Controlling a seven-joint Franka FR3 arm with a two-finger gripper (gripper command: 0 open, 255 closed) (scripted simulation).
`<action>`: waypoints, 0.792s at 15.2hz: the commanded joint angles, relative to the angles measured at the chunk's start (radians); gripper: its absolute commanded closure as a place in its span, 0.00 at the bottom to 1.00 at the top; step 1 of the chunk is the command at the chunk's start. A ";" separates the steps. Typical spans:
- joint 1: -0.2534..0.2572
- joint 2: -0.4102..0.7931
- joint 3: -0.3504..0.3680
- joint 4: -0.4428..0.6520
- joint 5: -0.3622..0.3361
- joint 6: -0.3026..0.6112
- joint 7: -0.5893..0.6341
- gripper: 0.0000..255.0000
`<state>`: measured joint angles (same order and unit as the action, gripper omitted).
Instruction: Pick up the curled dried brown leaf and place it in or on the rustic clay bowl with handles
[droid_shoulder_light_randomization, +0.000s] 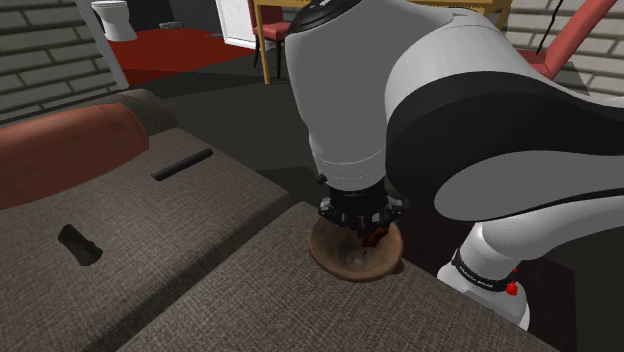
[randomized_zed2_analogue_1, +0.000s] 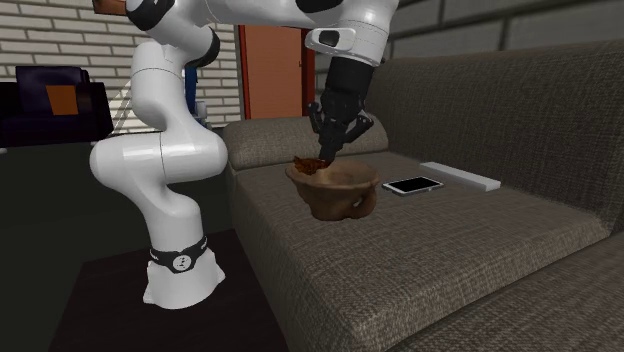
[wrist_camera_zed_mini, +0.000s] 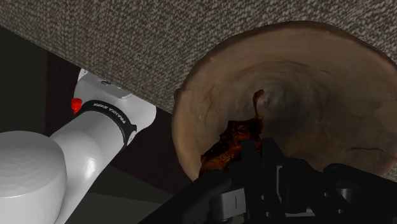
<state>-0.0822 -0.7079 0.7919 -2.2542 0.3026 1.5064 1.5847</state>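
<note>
A brown clay bowl stands on the sofa seat near its front edge. My gripper hangs right over the bowl's rim, pointing down into it. It is shut on the curled dried brown leaf. The leaf sticks out below the fingertips, just above the bowl's inside near the rim. In the shoulder view the hand shows below the arm's wrist, and only the fingertips are lost inside the bowl.
A phone and a flat white bar lie on the grey sofa seat beyond the bowl. A reddish cushion lies at the far end. The arm's base stands beside the sofa's front edge.
</note>
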 joint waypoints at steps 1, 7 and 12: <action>0.000 0.000 0.000 0.000 0.000 0.000 0.000 1.00; 0.000 0.000 0.000 0.000 0.000 0.000 0.000 0.00; -0.030 0.049 -0.004 0.157 -0.031 -0.107 0.021 0.00</action>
<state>-0.1083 -0.6652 0.7885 -2.1154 0.2760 1.4113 1.6043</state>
